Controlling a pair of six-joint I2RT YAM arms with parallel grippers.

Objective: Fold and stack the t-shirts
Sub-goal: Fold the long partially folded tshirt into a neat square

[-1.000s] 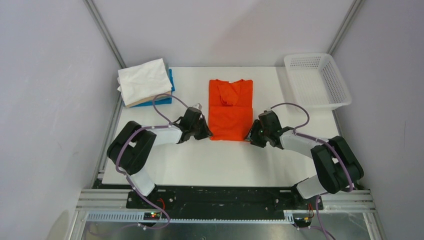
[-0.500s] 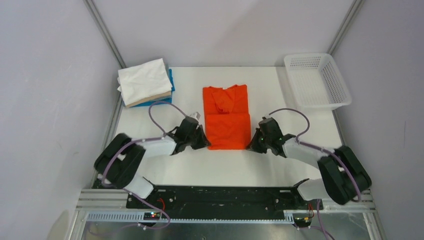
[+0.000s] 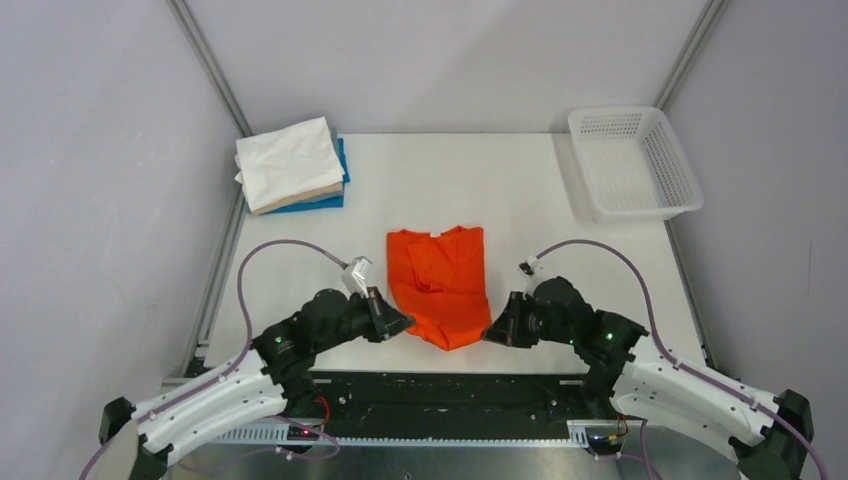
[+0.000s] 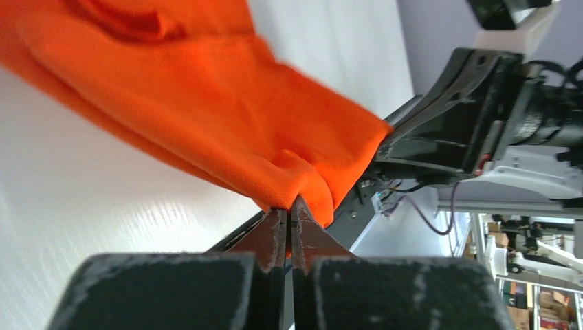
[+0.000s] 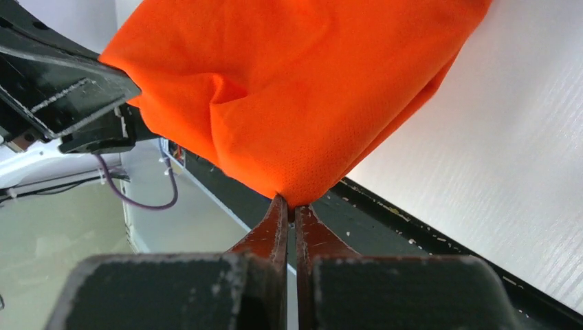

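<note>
Now one orange t-shirt [image 3: 437,285] lies at the table's [image 3: 560,240] near edge, the left gripper [image 3: 400,322] and right gripper [image 3: 490,335] each clamped on a near corner. Three folded shirts make one pile [image 3: 292,165] back left; one basket [image 3: 615,113] back right.

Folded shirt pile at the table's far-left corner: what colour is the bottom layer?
Blue folded cloth shirt, under the white one; clearest in top external view.
</note>
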